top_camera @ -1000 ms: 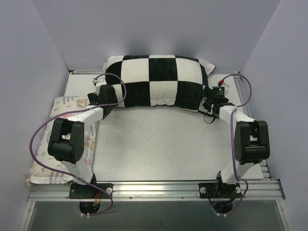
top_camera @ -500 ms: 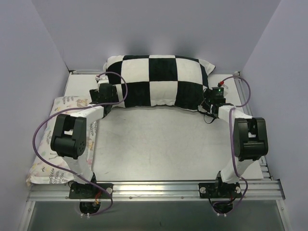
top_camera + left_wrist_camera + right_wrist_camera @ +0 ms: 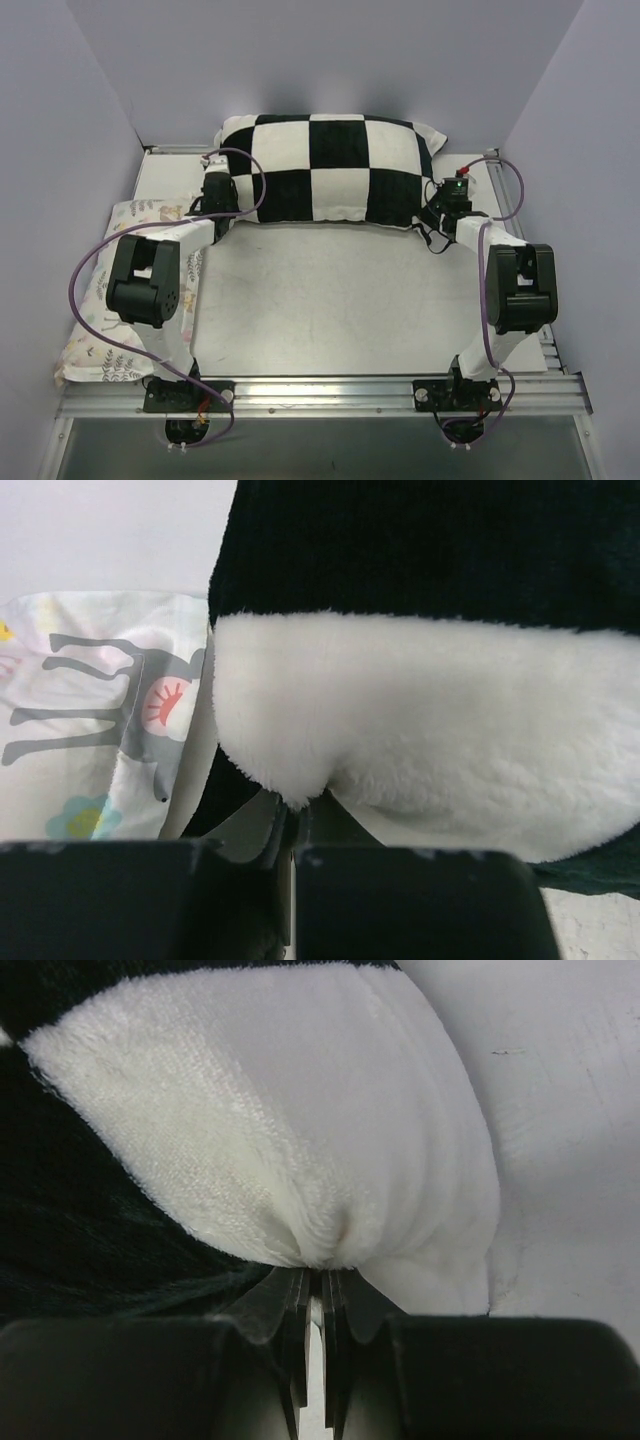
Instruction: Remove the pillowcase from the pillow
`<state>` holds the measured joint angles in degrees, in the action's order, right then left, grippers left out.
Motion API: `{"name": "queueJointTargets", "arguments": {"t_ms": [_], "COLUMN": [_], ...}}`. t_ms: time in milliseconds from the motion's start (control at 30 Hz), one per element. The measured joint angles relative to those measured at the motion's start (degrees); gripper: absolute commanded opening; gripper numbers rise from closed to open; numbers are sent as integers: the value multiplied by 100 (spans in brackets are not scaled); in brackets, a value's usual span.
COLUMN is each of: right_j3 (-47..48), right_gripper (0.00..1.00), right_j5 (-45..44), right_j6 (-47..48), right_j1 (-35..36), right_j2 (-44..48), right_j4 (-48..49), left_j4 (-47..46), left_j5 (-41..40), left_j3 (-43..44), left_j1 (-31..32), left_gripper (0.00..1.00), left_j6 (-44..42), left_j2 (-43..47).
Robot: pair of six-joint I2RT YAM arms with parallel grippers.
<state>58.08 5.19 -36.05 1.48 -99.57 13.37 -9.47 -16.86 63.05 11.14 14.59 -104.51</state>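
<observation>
The black and white checkered pillowcase [image 3: 325, 170] lies stuffed across the back of the table. The pillow is hidden inside it. My left gripper [image 3: 228, 207] is at its near left corner. In the left wrist view the left gripper [image 3: 293, 815] is shut on a fold of fuzzy white pillowcase [image 3: 420, 720] fabric. My right gripper [image 3: 430, 213] is at the near right corner. Seen from the right wrist, the right gripper [image 3: 320, 1278] pinches a bunched white tip of the pillowcase [image 3: 300, 1140].
A pale floral-print pillow [image 3: 125, 290] lies along the table's left edge under the left arm, and shows again as the floral-print pillow [image 3: 90, 700] in the left wrist view. Purple walls enclose the table [image 3: 330, 300] on three sides.
Both grippers have gone from open to shut on the pillowcase's near corners. The left arm reached a little further toward the pillowcase; the right wrist shifted slightly.
</observation>
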Motion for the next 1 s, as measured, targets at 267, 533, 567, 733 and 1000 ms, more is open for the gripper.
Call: {"name": "queueJointTargets", "arguments": {"t_ms": [267, 533, 567, 733, 1000], "right_j3": [37, 505, 627, 1449, 1843], "right_gripper": [0, 0, 0, 0, 0], "right_j5": [-37, -315, -350, -439, -369], "right_j6": [-2, 164, 190, 361, 400], "right_j1": [0, -66, -70, -70, -63], "right_j2": [837, 2914, 3176, 4155, 3386], "right_j4": [-608, -1888, -2076, -2970, -3480], "left_j4": [463, 1523, 1751, 2846, 3713], "left_j5": [-485, -1182, -1204, -1281, -1239], "left_j3": [-149, -17, 59, 953, 2691], "left_j1": [332, 1320, 1414, 1714, 1379], "left_gripper": [0, 0, 0, 0, 0], "left_j6": [289, 229, 232, 273, 402], "left_j2": [929, 2942, 3202, 4127, 2828]}}
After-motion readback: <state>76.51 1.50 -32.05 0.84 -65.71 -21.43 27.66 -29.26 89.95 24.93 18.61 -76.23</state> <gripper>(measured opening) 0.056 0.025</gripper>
